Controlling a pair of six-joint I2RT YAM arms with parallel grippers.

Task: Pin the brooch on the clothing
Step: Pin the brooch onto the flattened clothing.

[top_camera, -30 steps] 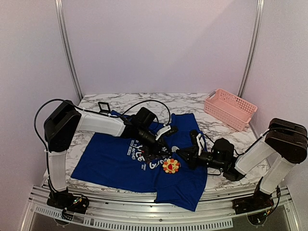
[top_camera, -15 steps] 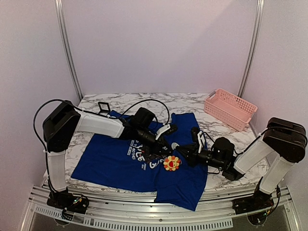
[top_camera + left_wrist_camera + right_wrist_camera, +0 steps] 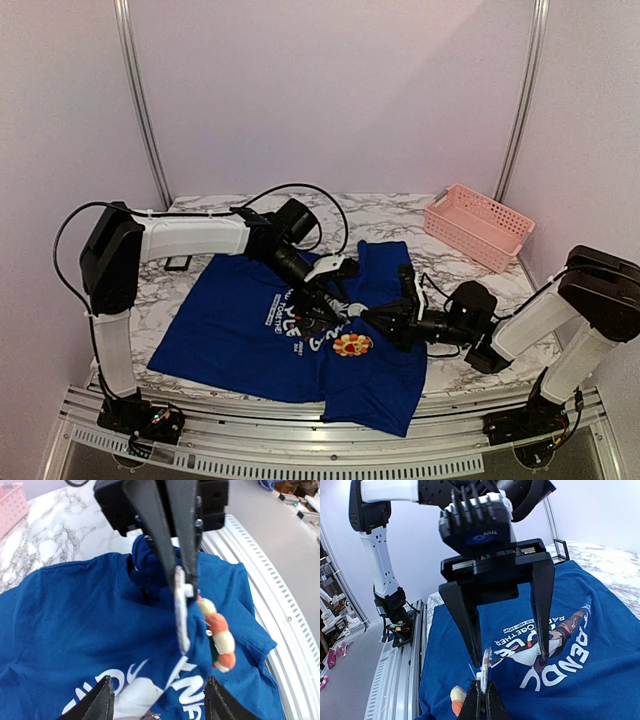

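Note:
The clothing (image 3: 230, 320), a royal blue T-shirt with a lettered print, lies spread on the marble table. The flower brooch (image 3: 351, 345) hangs at a raised fold of the shirt below the print. In the left wrist view its orange and cream petals (image 3: 220, 635) show edge-on beside a thin white back plate. My right gripper (image 3: 482, 692) is shut on that white plate, a fine pin sticking out beside it. My left gripper (image 3: 160, 702) faces it, open, its fingers apart over the print and holding nothing. The right gripper (image 3: 365, 316) and the left gripper (image 3: 330, 305) nearly meet above the chest.
A pink basket (image 3: 478, 225) stands at the back right. A small black square frame (image 3: 561, 547) sits on the table beyond the shirt's far edge. The metal rail (image 3: 300, 455) runs along the near edge of the table.
My left gripper has opened and let go, and its arm has lifted and drawn back toward the far left. The right gripper stays shut on the brooch, raised slightly.

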